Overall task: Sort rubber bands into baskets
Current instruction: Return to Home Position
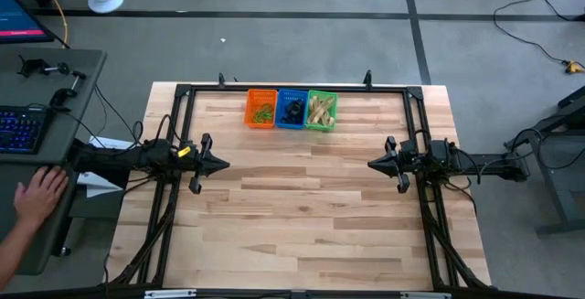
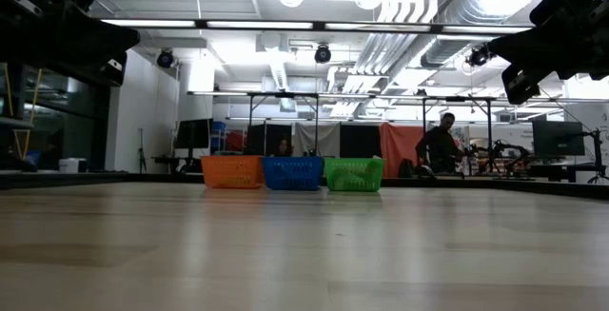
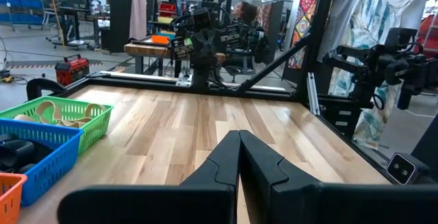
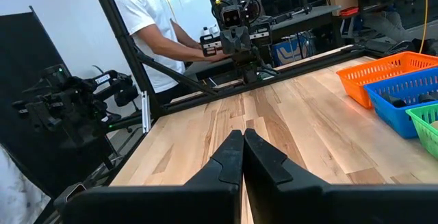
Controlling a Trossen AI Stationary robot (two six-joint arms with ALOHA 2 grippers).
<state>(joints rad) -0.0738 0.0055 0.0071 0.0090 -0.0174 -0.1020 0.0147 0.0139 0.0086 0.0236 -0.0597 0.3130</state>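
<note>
Wooden planks make up the counter point(image 1: 302, 208), pale and banded, with a black frame point(image 1: 297, 89) running round its edges. The blue basket point(image 2: 292, 172) stands against the far rail of that frame, and everything else is best placed from it.

The left arm point(image 1: 137, 157) lies level above the boards, well apart from the blue basket, nearer the front of the counter and off to the basket's left. Its jaws are pressed together tip to tip and hold nothing (the left wrist view shows the two dark fingers point(image 3: 219, 166) meeting along one seam). The right arm point(image 1: 457, 164) mirrors it, well apart from the blue basket on the other side, and its jaws are likewise closed on nothing. The two arms point toward each other.

The orange basket point(image 2: 233, 171) touches the blue basket on its left, and the green basket point(image 2: 353, 174) touches it on its right, the three forming one short row.

Far to the left of the blue basket, off the counter, a person's hand point(image 1: 38, 194) rests on a grey desk point(image 1: 55, 89) near a keyboard point(image 1: 20, 127).

Black rubber bands point(image 1: 292, 112) lie inside the blue basket, green rubber bands point(image 1: 263, 112) in the orange one beside it, and tan rubber bands point(image 1: 320, 109) in the green one.
</note>
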